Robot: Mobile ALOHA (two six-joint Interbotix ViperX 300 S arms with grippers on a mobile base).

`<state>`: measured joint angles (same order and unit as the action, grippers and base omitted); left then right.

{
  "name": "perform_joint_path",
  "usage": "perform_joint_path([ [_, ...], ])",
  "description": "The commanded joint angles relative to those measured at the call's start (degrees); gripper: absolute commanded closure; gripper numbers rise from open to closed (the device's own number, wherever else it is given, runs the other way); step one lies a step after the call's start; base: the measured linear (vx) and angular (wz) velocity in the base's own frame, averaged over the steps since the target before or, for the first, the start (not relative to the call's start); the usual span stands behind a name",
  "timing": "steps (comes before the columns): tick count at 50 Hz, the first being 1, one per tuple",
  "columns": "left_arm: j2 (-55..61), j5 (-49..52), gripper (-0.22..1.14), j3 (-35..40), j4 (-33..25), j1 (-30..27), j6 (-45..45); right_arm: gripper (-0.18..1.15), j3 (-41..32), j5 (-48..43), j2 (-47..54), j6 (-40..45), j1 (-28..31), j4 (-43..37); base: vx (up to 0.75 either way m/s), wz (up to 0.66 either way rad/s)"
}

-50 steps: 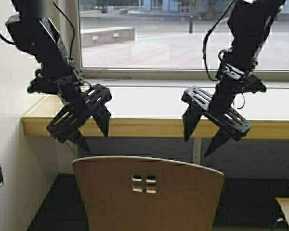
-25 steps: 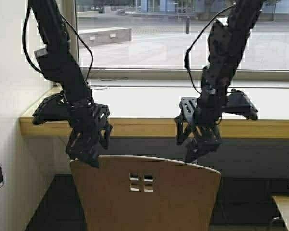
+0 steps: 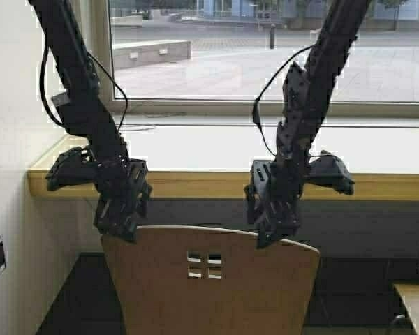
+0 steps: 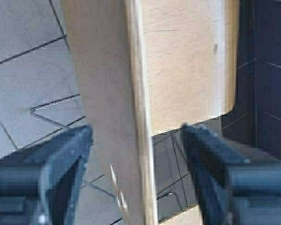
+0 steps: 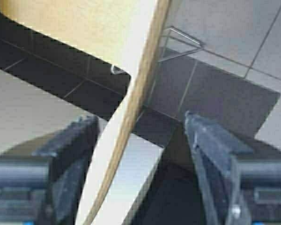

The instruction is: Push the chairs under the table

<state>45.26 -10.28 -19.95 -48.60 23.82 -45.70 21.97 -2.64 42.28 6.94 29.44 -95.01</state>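
Left gripper point(image 3: 119, 227) was down at the chair point(image 3: 213, 286) back's top edge, near its left corner, fingers spread wide; in the left wrist view the backrest edge ran straight up between the two black fingers point(image 4: 65, 159) with gaps on both sides. Right gripper point(image 3: 272, 234) was the same story near the right corner, jaws apart and straddling the thin plywood edge, nothing clamped. That chair was light tan plywood, a curved back with four small square cutouts in a grid, and a thin silver leg point(image 5: 180, 40) showed on the floor below. It stood just in front of the table point(image 3: 216, 183), a long pale top with a yellowish wooden front edge, set beneath a wide window point(image 3: 265, 49) looking onto pavement. White wall point(image 3: 14, 244) on the left, dark floor under the table
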Motion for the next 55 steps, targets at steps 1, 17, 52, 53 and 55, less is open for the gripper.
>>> perform_joint_path([
  [1, 1.6, 0.6, 0.00, 4.0, 0.3, 0.0, 0.0, 0.06, -2.4, -0.4, 0.6, -0.2, -1.3, -0.1, 0.00, 0.00],
  [17, 7.4, 1.4, 0.01, 11.1, 0.3, -0.7, 0.0, 0.06, -9.3, 0.8, 6.9, -0.6, -3.8, 0.3, 0.00, 0.00],
  [52, 10.5, 2.5, 0.89, 13.0, 0.3, -1.9, 0.4, 0.96, -13.3, 2.8, 11.8, -0.6, -4.4, 0.4, 0.00, 0.00],
  [53, 10.5, 2.6, 0.89, 13.1, 0.2, -1.9, 0.4, 0.96, -13.3, 2.8, 11.9, -0.6, -4.5, 0.4, 0.00, 0.00],
  [55, 10.6, 2.6, 0.88, 13.3, 0.3, -1.8, 0.4, 0.94, -13.6, 2.8, 11.9, -0.6, -4.8, 0.4, 0.00, 0.00],
])
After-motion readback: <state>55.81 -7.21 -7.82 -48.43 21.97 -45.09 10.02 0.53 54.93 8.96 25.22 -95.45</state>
